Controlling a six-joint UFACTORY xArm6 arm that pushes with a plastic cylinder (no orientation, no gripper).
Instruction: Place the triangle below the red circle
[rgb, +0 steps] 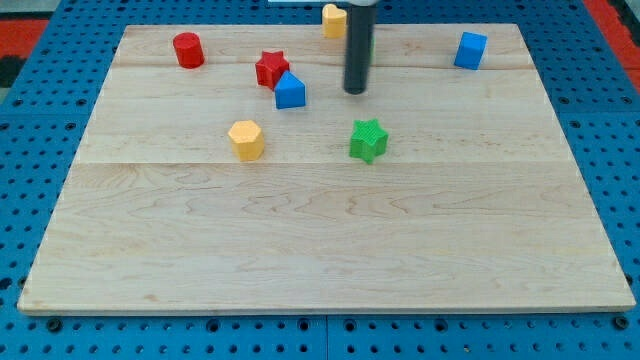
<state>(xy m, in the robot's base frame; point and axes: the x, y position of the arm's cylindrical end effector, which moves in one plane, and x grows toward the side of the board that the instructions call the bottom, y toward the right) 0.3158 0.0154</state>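
Note:
The blue triangle block (290, 91) sits in the upper middle of the wooden board (320, 240), touching the red star (271, 68) at its upper left. The red circle block (187, 49) stands near the view's top left corner of the board, well left of and above the triangle. My tip (356, 91) rests on the board to the right of the blue triangle, a short gap apart, and above the green star (368, 140).
A yellow hexagon (246, 139) lies below and left of the triangle. A yellow block (333, 19) sits at the top edge, partly behind the rod. A blue cube (470, 49) is at the top right. A blue pegboard (40, 150) surrounds the board.

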